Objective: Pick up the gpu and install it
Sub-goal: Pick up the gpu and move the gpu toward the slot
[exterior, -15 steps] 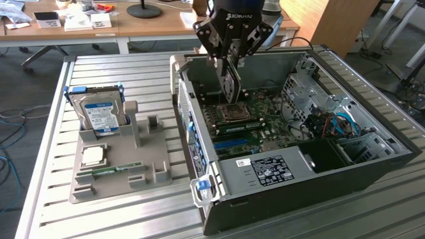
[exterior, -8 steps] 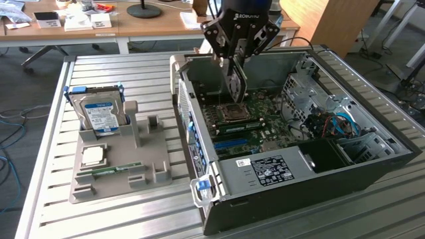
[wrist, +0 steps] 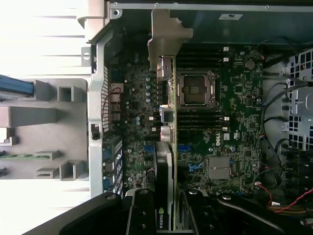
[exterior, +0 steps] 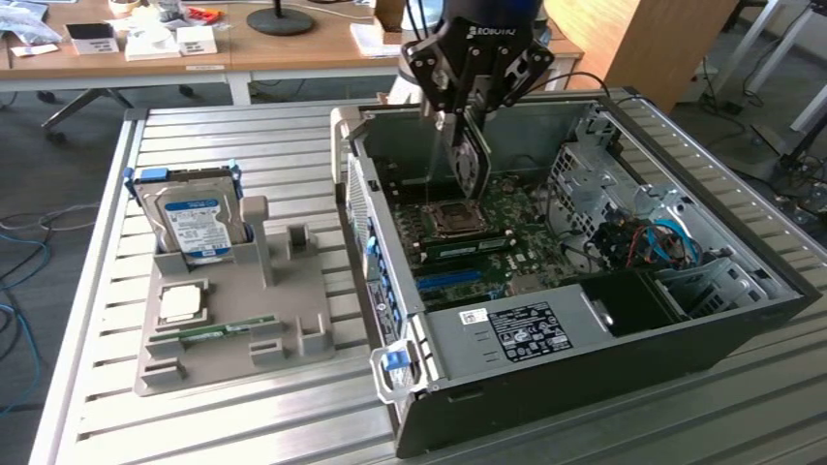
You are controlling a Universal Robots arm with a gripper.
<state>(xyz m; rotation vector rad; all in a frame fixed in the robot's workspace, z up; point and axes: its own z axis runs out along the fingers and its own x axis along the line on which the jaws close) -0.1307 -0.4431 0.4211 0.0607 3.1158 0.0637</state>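
Hand [exterior: 468, 114] holds the gpu [exterior: 474, 160] by its upper edge, jaws drawn narrow onto the thin card. The card hangs on edge inside the open computer case [exterior: 723, 320], over the motherboard [exterior: 517, 242]. As far as I can judge, it is not seated in any slot.

At the exterior view's left, a grey holder [exterior: 278, 320] on the bench [exterior: 207, 426] carries an upright hard drive [exterior: 194, 223] and a flat memory stick [exterior: 213, 332], both well apart from the work. Further right is the case, with the card close to the processor socket [exterior: 455, 218]. At the far right, blue cables [exterior: 665, 242] lie clear of the card.

Doing this step well seems to call for keeping the card plumb and square to the board, not twisted in the grip. Its lower edge should stay off the open socket and the small upright parts around it. Any descent is best made straight, without side load.

Seen edge-on in the wrist view, the card is a slim green board with a black shroud bearing a maker's mark. A pale metal end bracket [wrist: 166, 39] stands at the end away from the hand.
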